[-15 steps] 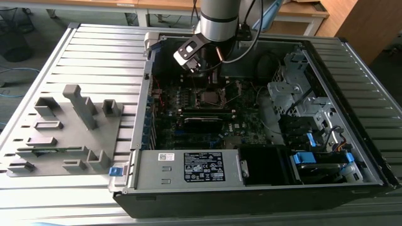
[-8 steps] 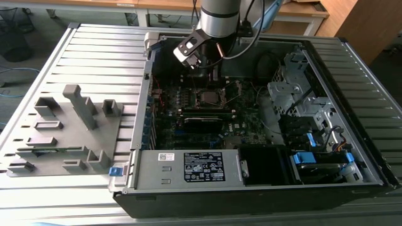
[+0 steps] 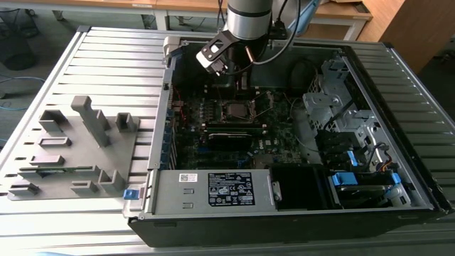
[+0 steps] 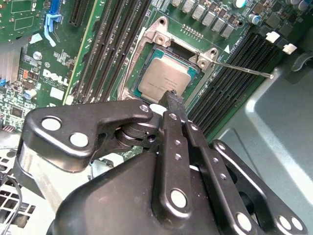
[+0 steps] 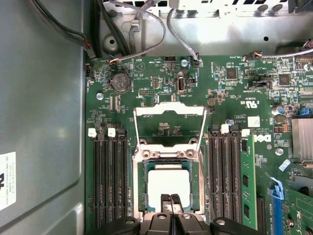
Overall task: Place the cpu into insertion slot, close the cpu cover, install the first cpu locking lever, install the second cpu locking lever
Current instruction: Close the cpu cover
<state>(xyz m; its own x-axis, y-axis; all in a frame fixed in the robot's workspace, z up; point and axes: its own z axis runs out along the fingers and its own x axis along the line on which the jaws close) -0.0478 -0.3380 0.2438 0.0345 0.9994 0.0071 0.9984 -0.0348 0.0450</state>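
Robotics lab — open computer case (image 3: 284,232) on slatted metal bench (image 3: 106,64), desks (image 3: 192,5) behind

- Black-and-white label (image 3: 229,188) on metal power box (image 3: 170,198): dense print, too small to read.
- Small white barcode sticker (image 3: 187,177) just beside it, unreadable.
- White logo lettering (image 5: 264,138) on green circuit board (image 5: 146,78).
- Chip (image 4: 164,81) face: faint print, illegible.
- White triangle mark (image 4: 226,49) on board near chip.
- White sticker (image 5: 7,174) on case wall (image 5: 44,98), cut off at edge.

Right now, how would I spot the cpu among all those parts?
Find the green circuit board inside the computer case. Between its banks of long black slots lies a square socket, close to the gripper. The cpu is the flat silvery square in it, the only plain metal face there.
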